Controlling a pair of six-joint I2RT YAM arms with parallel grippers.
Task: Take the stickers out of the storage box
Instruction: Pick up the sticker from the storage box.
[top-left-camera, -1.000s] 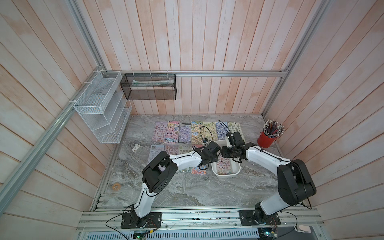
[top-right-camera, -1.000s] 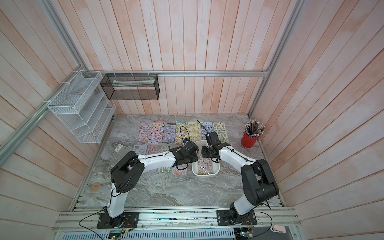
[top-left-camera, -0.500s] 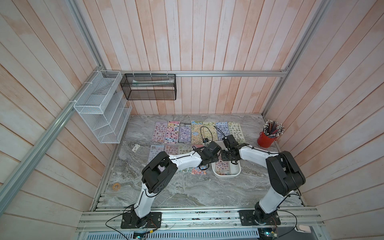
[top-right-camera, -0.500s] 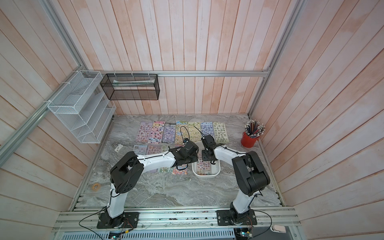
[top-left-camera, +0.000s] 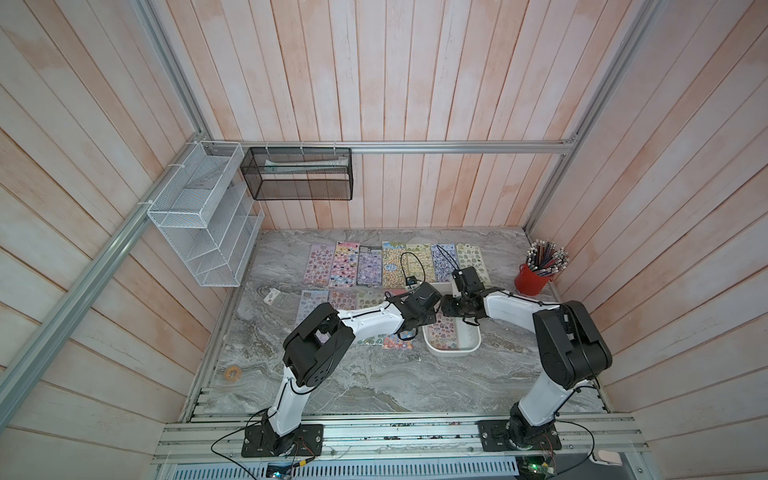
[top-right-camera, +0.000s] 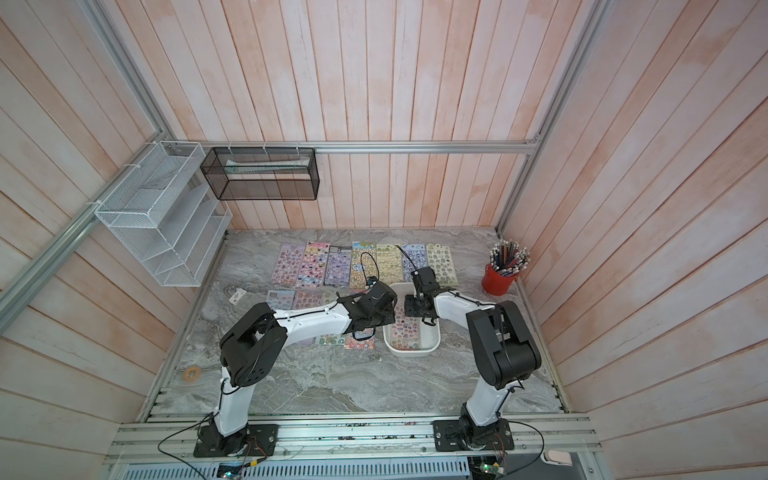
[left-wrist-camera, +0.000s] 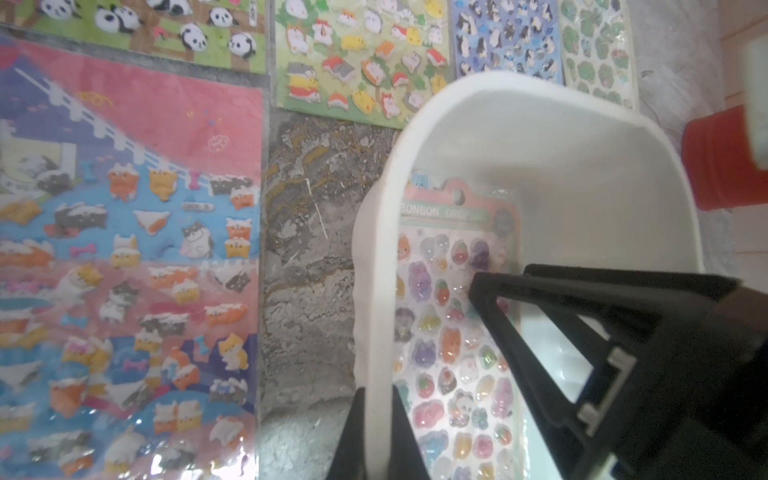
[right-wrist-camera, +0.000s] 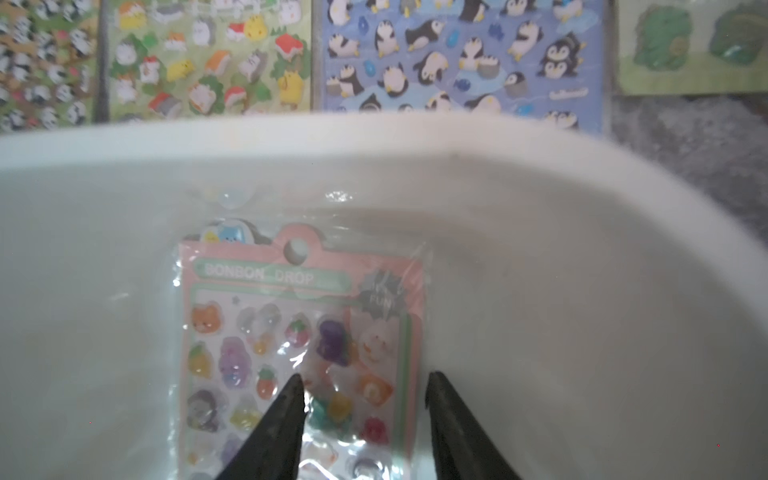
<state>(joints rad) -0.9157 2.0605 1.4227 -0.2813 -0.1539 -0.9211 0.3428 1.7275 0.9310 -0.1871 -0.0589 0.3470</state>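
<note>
1. Most stickers (top-left-camera: 347, 266) lay in rows on the bench (top-left-camera: 374, 382), outside the storage box (top-left-camera: 453, 352).
2. The left tool (left-wrist-camera: 376, 436) was clamped on the box's side wall.
3. The right tool (right-wrist-camera: 365, 386) hung inside the box, jaws apart, over a pink sheet (right-wrist-camera: 299, 332) lying there.

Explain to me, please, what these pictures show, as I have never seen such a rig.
Two robot arms stand at a marble table. Two pictures look down from above; the other two come from cameras on the arms' wrists. Many stickers lie in rows on the table, and a red cup of pencils stands at its edge. At least one sheet lies in the white box. The left gripper is shut on the box's wall. The right gripper hangs open inside the box, over that sheet.
</note>
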